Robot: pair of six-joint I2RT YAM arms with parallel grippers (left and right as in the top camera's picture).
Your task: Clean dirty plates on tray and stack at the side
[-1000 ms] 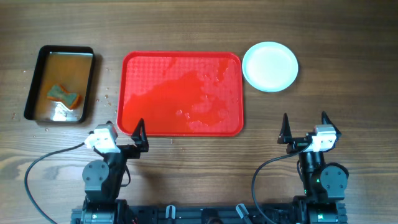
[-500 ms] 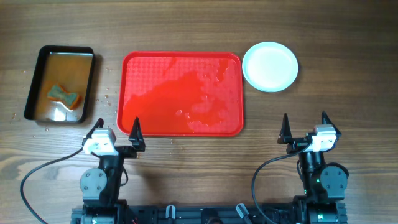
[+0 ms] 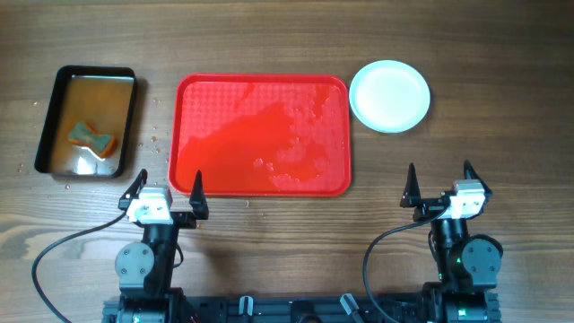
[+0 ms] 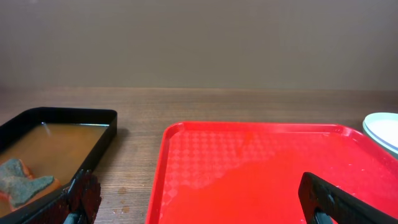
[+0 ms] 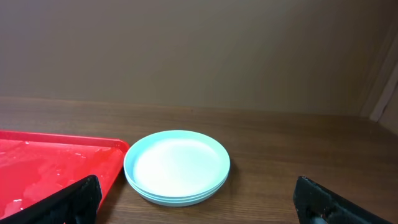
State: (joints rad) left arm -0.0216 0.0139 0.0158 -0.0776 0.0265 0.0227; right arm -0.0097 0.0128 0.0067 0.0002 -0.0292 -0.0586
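Note:
The plates stand in one stack of two on the wood, just right of the tray's far right corner; the stack also shows in the right wrist view and its edge in the left wrist view. The red tray lies in the middle, wet, with no plates on it; it also shows in the left wrist view and the right wrist view. My left gripper is open and empty at the tray's near left corner. My right gripper is open and empty, near of the stack.
A black pan of brownish water with a sponge in it stands left of the tray; it also shows in the left wrist view. Water drops dot the wood between pan and tray.
My left gripper has swung a little to the left and squared up at the tray's near left corner. The right arm, the plates and the tray have not moved.

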